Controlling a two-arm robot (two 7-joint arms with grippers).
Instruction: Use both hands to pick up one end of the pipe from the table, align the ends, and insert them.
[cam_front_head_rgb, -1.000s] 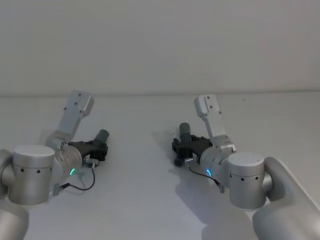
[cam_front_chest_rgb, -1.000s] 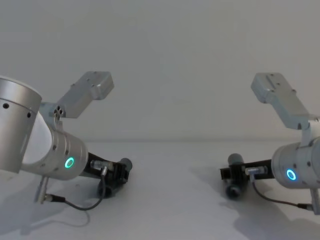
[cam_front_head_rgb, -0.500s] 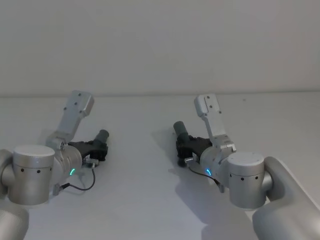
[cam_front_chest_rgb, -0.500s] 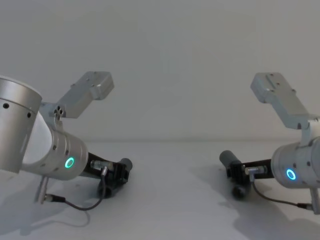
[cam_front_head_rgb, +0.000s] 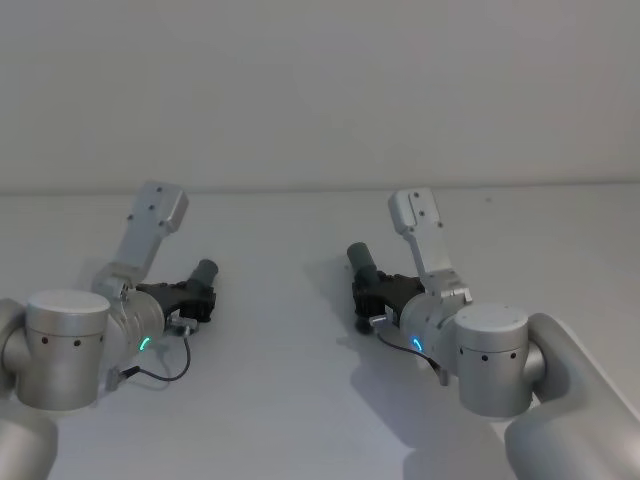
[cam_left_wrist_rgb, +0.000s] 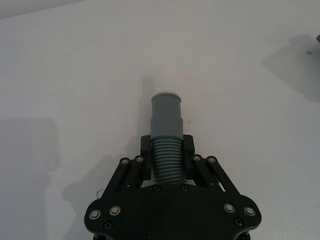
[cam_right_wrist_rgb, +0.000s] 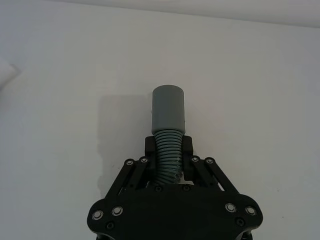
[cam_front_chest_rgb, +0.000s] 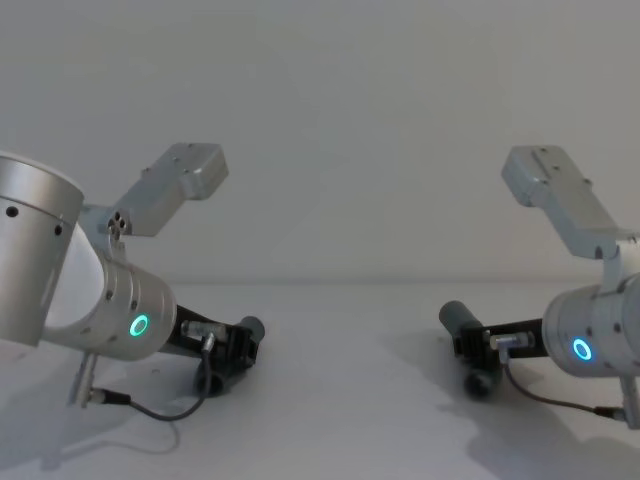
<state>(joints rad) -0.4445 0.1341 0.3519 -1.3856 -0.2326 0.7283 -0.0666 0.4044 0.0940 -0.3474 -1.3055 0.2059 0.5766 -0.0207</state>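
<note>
My left gripper is shut on the ribbed middle of one grey pipe piece, low over the white table on the left. In the left wrist view that pipe piece sticks out beyond the left gripper, its smooth end with a paler rim pointing away. My right gripper is shut on the other pipe piece, right of centre. The right wrist view shows this piece with a plain grey end beyond the right gripper. The two pieces are well apart.
A pale grey wall rises behind the table. Between the two arms lies bare white surface. Each wrist carries a silver camera bracket and a thin dark cable hanging near the table.
The right gripper turned its pipe piece, swinging the upper end towards the middle of the table during the first half second. Since then it has held still. The left arm has not moved.
</note>
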